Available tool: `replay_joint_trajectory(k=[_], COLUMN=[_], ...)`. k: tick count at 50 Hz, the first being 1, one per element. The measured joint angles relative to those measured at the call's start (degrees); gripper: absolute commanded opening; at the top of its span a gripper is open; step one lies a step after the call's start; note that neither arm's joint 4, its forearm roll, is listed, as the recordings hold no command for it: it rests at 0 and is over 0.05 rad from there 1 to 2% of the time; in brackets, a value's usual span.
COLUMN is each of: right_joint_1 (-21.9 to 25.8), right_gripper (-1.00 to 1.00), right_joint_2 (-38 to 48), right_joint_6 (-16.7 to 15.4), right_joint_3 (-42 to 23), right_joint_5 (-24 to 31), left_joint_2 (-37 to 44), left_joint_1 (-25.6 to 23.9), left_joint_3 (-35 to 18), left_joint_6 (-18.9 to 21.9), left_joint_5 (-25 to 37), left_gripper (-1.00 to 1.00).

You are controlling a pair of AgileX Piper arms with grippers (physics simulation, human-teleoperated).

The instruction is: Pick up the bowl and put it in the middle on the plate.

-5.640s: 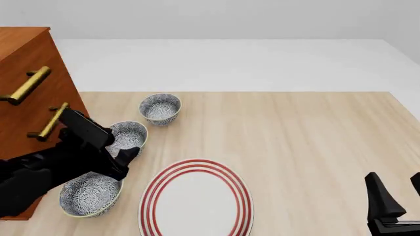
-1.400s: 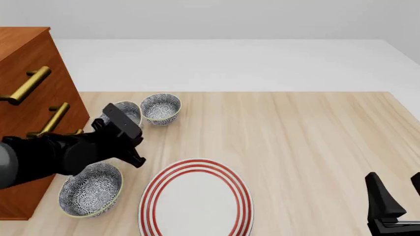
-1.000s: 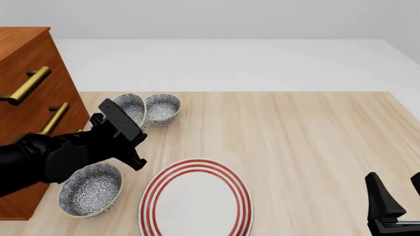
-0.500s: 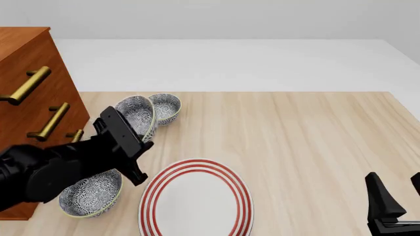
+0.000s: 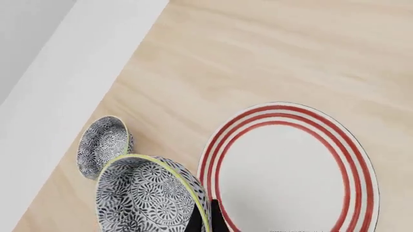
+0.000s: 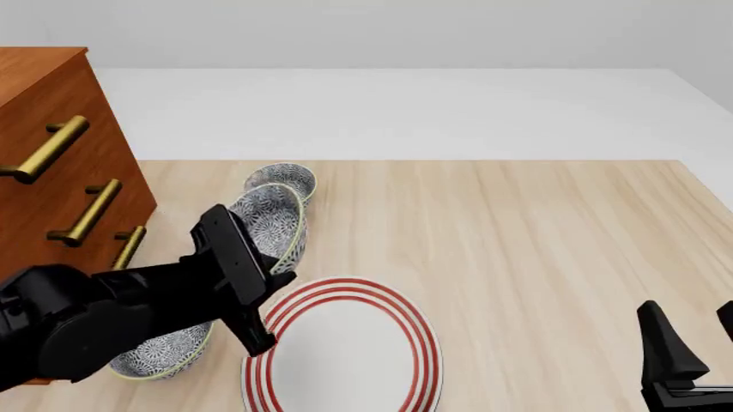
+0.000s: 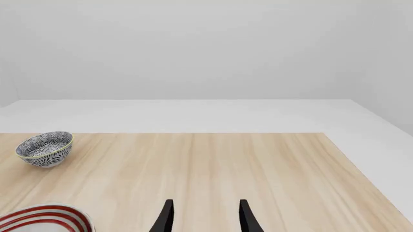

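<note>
Left wrist view: the left hand [image 5: 208, 223] is clamped on the rim of the bowl [image 5: 145, 195], one dark finger on each side of the pale rim. The bowl hangs tilted, clear of the worktop [image 5: 258, 58], just beside the plate [image 5: 290, 169] and not yet over its middle. A second patterned bowl [image 5: 103, 147] stands on the worktop beyond the held one, farther from the plate.

Front view: the bowl [image 6: 270, 228] is carried tilted at the left hand [image 6: 273, 268], close to the plate's [image 6: 343, 352] far-left rim. A third patterned bowl [image 6: 160, 354] sits left of the plate, partly hidden by the arm. A wooden cabinet [image 6: 57, 172] with brass handles stands farther left of the plate.

Right wrist view: the right hand [image 7: 204, 215] is empty, fingers apart, idle to the right of the plate [image 7: 45, 218].

Handling judgement: the bowl looks like glazed ceramic, so rigid, smooth, likely slippery and breakable. A rim pinch is the only practical hold; set-down should be level and gentle.

No brand, label or legible writing is visible in any view.
</note>
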Motion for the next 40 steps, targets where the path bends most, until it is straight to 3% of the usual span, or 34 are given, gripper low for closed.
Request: replay_joint_trajectory(k=[40], right_joint_1=[0.0], right_gripper=[1.00], right_joint_2=[0.0], right_joint_6=[0.0], right_joint_3=[0.0], right_joint_5=[0.0], left_joint_2=[7.5], left_joint_1=[-12.8], left_joint_3=[-2.4], left_joint_6=[-3.5], left_joint_5=[3.2], left_gripper=[-1.00])
